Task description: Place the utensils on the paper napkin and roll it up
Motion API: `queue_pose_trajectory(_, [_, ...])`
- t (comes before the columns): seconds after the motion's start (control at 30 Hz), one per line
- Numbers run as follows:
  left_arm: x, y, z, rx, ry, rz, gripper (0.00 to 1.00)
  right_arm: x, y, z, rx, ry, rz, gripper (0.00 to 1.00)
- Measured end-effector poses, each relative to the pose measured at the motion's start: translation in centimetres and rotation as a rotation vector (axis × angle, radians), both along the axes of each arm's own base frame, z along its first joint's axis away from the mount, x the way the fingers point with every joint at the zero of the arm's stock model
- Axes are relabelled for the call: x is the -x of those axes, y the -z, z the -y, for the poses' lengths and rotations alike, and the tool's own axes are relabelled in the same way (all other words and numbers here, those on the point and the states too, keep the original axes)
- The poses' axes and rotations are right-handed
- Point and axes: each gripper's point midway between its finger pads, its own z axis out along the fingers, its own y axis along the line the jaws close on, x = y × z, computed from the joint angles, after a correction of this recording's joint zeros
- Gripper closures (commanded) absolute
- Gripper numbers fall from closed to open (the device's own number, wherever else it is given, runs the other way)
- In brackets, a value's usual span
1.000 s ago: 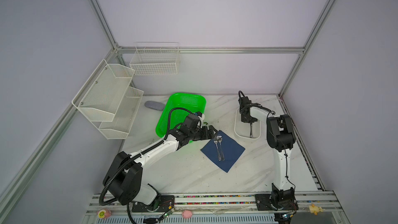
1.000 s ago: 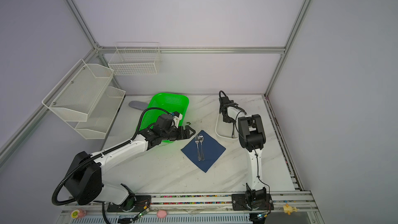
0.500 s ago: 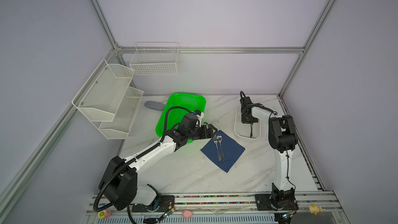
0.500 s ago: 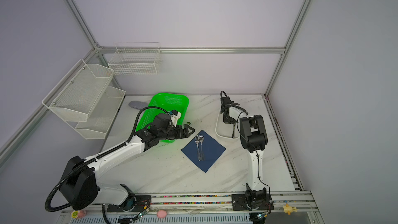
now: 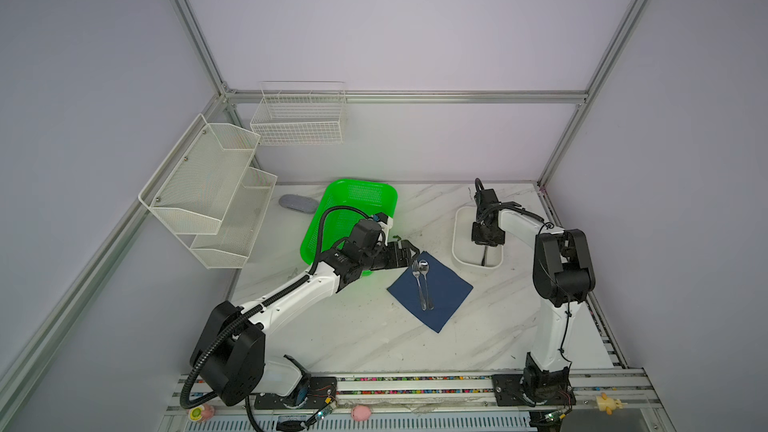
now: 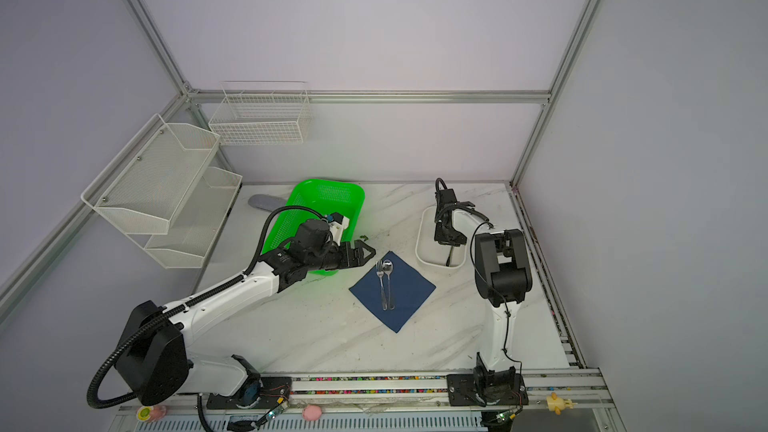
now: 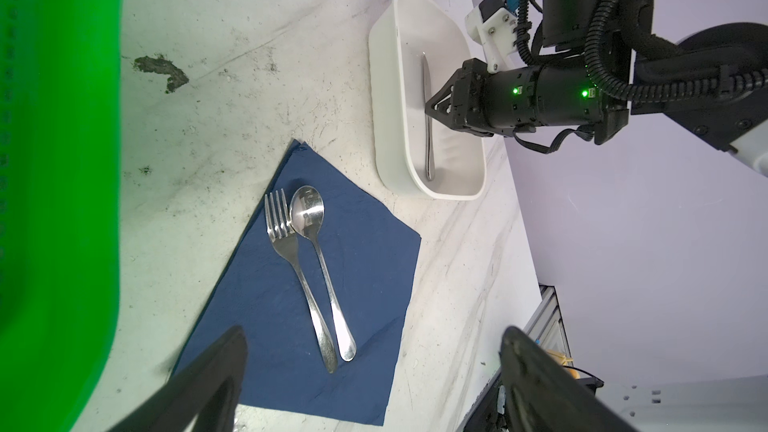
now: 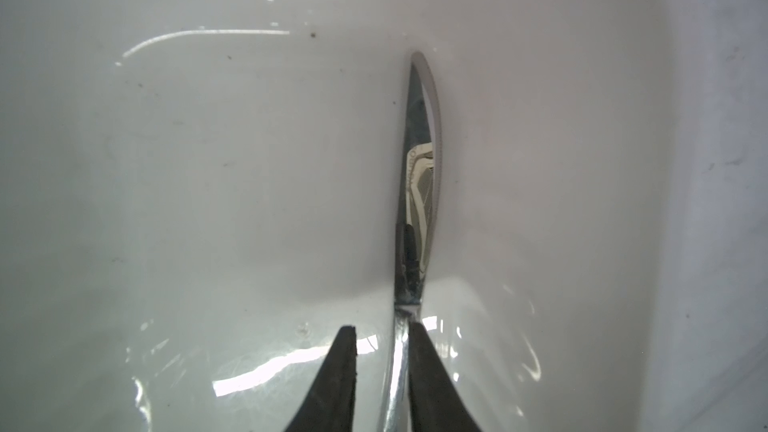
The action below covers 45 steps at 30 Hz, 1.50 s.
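The napkin is lying flat and unrolled on the desk, turned like a diamond in both top views. The fork and the spoon are lying on it side by side near its middle. Their heads are touching and pointing toward the napkin's far corner, and their handles are running back toward its near half. The knife is lying off the napkin, inside the tray, which is standing near the napkin's far right edge without touching it. The right hand is reaching down into that tray with its fingers parted only a little and the knife's handle between them. In the right wrist view 1 finger is touching the handle while the other is leaving a small gap, so the hand is not clamping the knife. The left hand is hovering just beside the napkin's far left edge, spread wide and holding nothing. Its 2 fingers are framing the napkin in the left wrist view. The basket is sitting to the napkin's left, close behind that hand and apart from the napkin.
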Motion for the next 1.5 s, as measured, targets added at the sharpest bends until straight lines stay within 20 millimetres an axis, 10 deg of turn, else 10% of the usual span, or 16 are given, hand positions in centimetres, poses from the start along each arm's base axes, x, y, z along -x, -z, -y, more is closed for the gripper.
queue_pose_trajectory(0.87, [0.3, 0.2, 0.1, 0.004, 0.015, -0.014, 0.06, 0.5, 2.0, -1.4, -0.093, -0.129, -0.082, 0.86])
queue_pose_trajectory(1.5, [0.5, 0.7, 0.0, -0.007, 0.016, -0.033, 0.06, -1.0, 1.9, -3.6, -0.049, -0.215, -0.104, 0.75])
